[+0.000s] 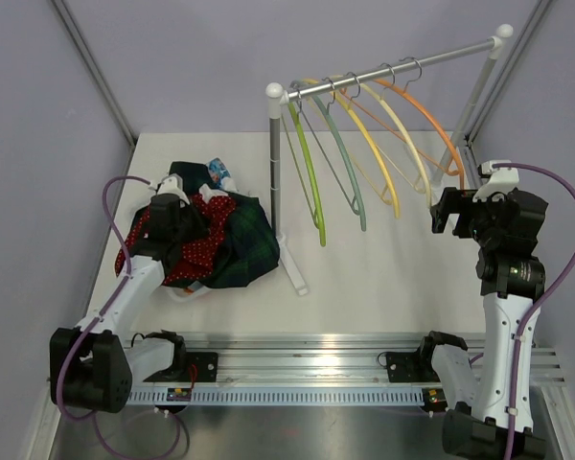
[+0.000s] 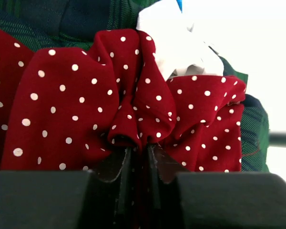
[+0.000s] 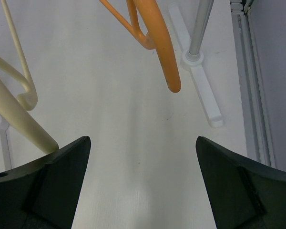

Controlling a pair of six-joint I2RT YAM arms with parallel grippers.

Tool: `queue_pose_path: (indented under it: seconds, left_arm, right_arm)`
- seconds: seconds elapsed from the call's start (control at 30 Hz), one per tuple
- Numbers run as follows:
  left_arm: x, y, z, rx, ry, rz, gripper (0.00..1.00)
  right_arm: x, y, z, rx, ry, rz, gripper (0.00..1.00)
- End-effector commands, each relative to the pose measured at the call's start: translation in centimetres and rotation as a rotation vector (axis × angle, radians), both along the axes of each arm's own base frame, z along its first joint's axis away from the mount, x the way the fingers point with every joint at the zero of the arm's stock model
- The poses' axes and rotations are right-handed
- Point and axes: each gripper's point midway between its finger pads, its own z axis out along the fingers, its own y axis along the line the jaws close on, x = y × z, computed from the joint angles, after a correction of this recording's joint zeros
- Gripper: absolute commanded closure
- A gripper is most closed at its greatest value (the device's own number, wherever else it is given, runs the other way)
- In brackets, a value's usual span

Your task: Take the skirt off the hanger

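Black fingers of the left gripper [image 2: 137, 157] fill the bottom of the left wrist view, pressed together on a gathered fold of the red skirt [image 2: 76, 105], a thin, soft cloth with small white dots. In the top view the skirt lies in a heap at centre left on a white table [image 1: 383, 278], mixed with dark green tartan cloth [image 1: 244, 244] and a white scrap [image 2: 181, 43]. At upper right, a metal rail [image 1: 460, 45] carries five smooth, curved hangers [image 1: 315, 201], green through orange, all bare. The right gripper [image 3: 143, 157] hangs beside them, fingers wide apart and empty. Removal looks done; only letting go seems left.
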Motion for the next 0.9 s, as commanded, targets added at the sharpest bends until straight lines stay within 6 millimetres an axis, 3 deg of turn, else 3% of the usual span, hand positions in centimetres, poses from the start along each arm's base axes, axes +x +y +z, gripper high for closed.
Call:
queue_pose_path:
  seconds: [0.0, 0.1, 0.13, 0.17, 0.2, 0.23, 0.27, 0.33, 0.37, 0.47, 0.63, 0.73, 0.77, 0.87]
  left_arm:
    - [-1.6, -1.7, -2.1, -0.098, 0.125, -0.025, 0.81]
    - [-1.0, -0.9, 1.0, -0.047, 0.046, -0.015, 0.65]
    - [-0.7, -0.8, 3.0, -0.039, 0.007, -0.019, 0.48]
    - [-0.6, -0.6, 4.4, -0.012, -0.032, -0.032, 0.39]
    - [-0.5, -0.2, 7.4, 0.018, -0.098, -0.039, 0.23]
    - [-0.9, -0.1, 7.8, 0.021, -0.105, -0.034, 0.23]
    - [-0.7, 0.1, 10.3, 0.041, -0.163, -0.041, 0.11]
    - [-1.2, 0.5, 13.4, 0.075, -0.239, -0.056, 0.02]
    - [-1.3, 0.6, 15.6, 0.083, -0.287, -0.058, 0.01]
    - [-2.2, 0.9, 18.6, 0.134, -0.351, -0.085, 0.01]
    - [-5.1, -0.4, 21.6, 0.16, -0.463, -0.212, 0.01]
    - [-6.7, -1.8, 21.8, 0.143, -0.54, -0.312, 0.01]
    - [-7.8, -1.8, 22.4, 0.143, -0.584, -0.316, 0.01]
    - [-8.9, -1.3, 21.3, 0.162, -0.6, -0.299, 0.01]
  right_arm:
    - [-0.2, 0.2, 0.7, -0.012, -0.026, 0.02, 0.01]
    - [-0.3, 0.2, 0.6, -0.019, -0.023, 0.021, 0.01]
    - [-0.4, 0.2, 0.8, -0.027, -0.025, 0.022, 0.0]
    - [-0.5, 0.2, 0.7, -0.027, -0.02, 0.025, 0.0]
    - [-0.5, 0.2, 0.8, -0.034, -0.019, 0.027, 0.01]
    - [-0.5, 0.1, 0.7, -0.034, -0.014, 0.026, 0.01]
    - [-0.6, 0.1, 0.7, -0.04, -0.012, 0.029, 0.0]
    - [-0.6, 0.0, 0.8, -0.049, -0.011, 0.026, 0.0]
    - [-0.7, -0.1, 0.8, -0.051, -0.006, 0.019, 0.01]
    - [-1.0, -0.2, 1.0, -0.054, -0.002, 0.012, 0.0]
    - [-1.0, -0.5, 1.4, -0.032, 0.016, -0.024, 0.01]
    - [-1.2, -1.6, 1.8, -0.036, 0.019, -0.095, 0.0]
    - [-1.4, -1.8, 1.6, -0.042, 0.029, -0.11, 0.01]
    - [-2.1, -1.7, 2.2, -0.062, 0.022, -0.103, 0.0]
